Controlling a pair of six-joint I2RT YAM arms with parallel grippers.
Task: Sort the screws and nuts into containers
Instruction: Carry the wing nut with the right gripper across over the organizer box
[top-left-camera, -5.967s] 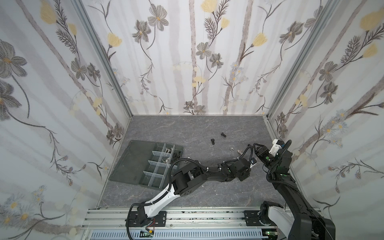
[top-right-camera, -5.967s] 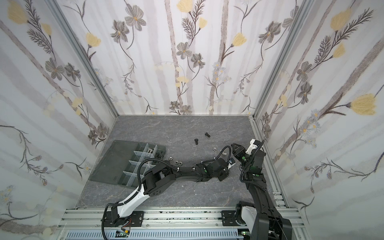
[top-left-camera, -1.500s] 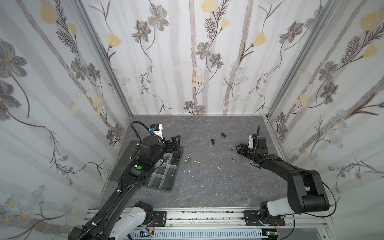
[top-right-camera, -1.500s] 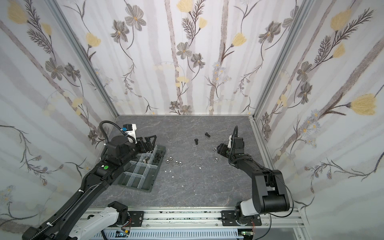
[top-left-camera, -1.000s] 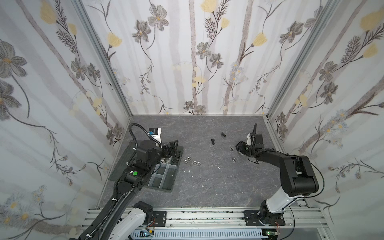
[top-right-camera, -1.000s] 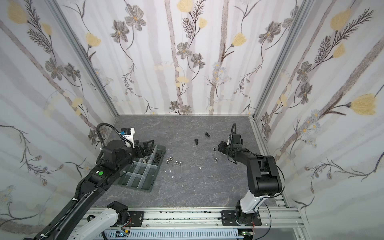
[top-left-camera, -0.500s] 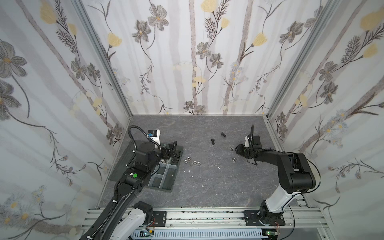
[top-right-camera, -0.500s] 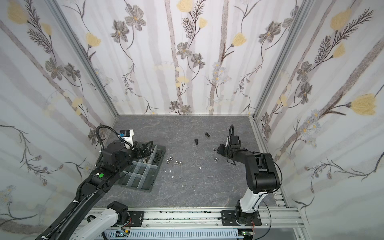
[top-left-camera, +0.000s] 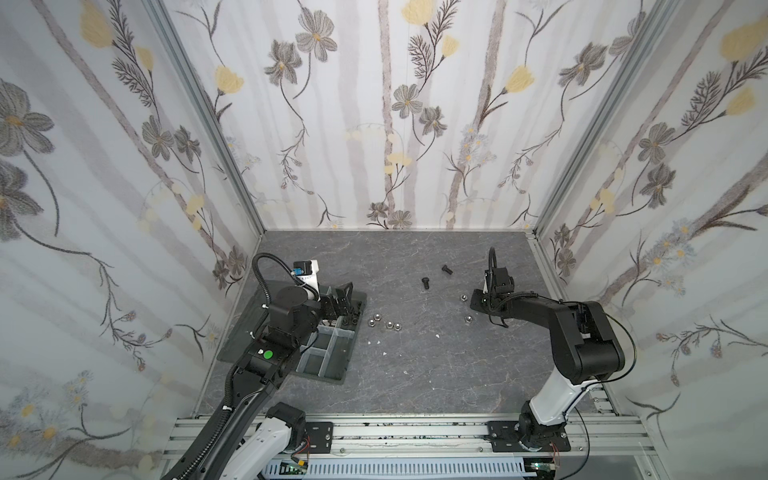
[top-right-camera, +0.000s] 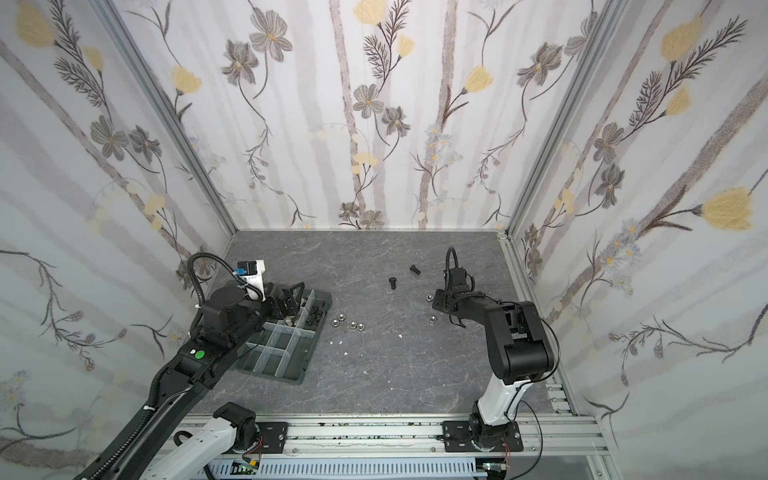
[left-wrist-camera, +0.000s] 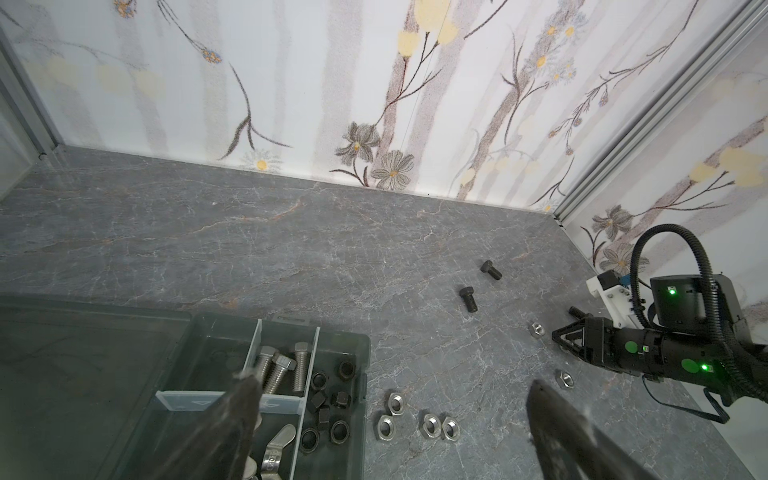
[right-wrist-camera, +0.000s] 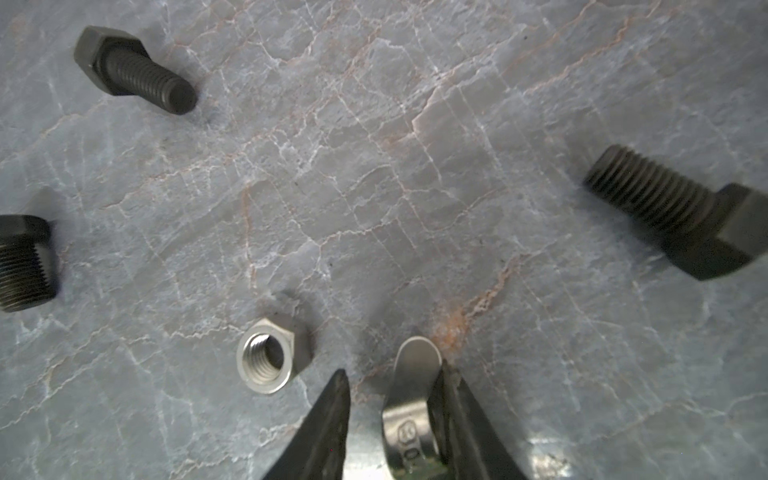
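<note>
the right fingers stand narrowly apart astride a silver wing nut on the counter, one touching its wing, the other just clear, so nothing is clamped; a silver hex nut lies just beside, with black screws farther out. the left fingers are spread wide and empty over the organiser tray, whose compartments hold silver screws, black nuts and wing nuts, with four loose hex nuts on the counter just beside it.
</note>
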